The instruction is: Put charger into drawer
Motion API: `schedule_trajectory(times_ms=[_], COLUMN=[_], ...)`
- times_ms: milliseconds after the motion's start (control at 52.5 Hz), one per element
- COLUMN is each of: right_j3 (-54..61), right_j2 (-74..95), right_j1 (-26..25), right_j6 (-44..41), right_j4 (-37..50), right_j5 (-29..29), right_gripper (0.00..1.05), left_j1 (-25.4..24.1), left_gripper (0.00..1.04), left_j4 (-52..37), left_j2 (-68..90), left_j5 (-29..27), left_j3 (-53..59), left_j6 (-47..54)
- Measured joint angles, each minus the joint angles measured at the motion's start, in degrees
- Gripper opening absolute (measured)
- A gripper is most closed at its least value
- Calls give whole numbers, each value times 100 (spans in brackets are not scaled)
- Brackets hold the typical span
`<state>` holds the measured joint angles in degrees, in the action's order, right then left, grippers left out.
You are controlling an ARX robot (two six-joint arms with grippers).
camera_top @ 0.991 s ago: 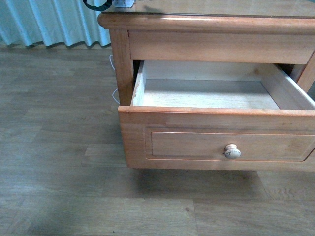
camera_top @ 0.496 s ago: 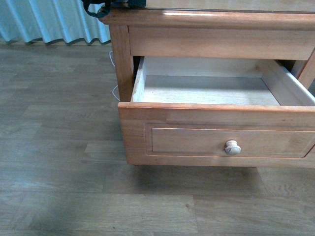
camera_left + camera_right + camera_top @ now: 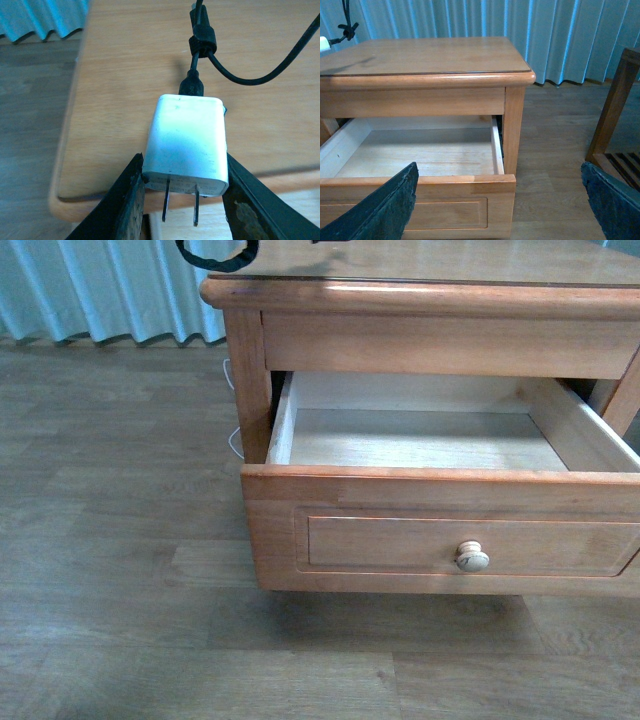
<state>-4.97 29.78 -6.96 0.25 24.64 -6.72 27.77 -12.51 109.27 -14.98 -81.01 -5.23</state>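
Observation:
The charger [image 3: 186,145], a white plug block with two prongs and a black cable [image 3: 240,75], is held between the fingers of my left gripper [image 3: 184,200] above the nightstand top near its edge. In the front view only a loop of the black cable [image 3: 215,258] shows at the top edge. The drawer [image 3: 440,535] is pulled open, honey-brown with a round pale knob [image 3: 472,557] and an empty pale wood interior [image 3: 420,440]. It also shows in the right wrist view [image 3: 420,150]. My right gripper [image 3: 502,210] is open in front of the drawer's corner, holding nothing.
The nightstand top [image 3: 450,265] overhangs the drawer. Blue curtains [image 3: 100,290] hang behind. A thin white cord [image 3: 232,440] runs beside the nightstand's leg. A wooden frame [image 3: 615,110] stands on the floor beyond the nightstand's far side.
The front view has shifted slightly, so the nightstand sits lower in frame. The black cable loop at the top edge has moved right and up over the nightstand's top.

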Motion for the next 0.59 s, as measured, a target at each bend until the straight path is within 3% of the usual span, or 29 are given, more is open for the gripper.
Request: schedule_trajectory(times_ms=[324, 591], right_j3=[0, 0], right_j2=[0, -7], right_j1=[0, 0], right_j6=[0, 0], right_j4=[0, 0], right_j5=[0, 0], right_gripper=[97, 97], left_j1=[756, 684], left_gripper=[40, 40], left_j4=[-173, -59], left_j2=[-492, 109], left_j5=[605, 562], left_j3=[1071, 1088], left_j6=[-17, -164])
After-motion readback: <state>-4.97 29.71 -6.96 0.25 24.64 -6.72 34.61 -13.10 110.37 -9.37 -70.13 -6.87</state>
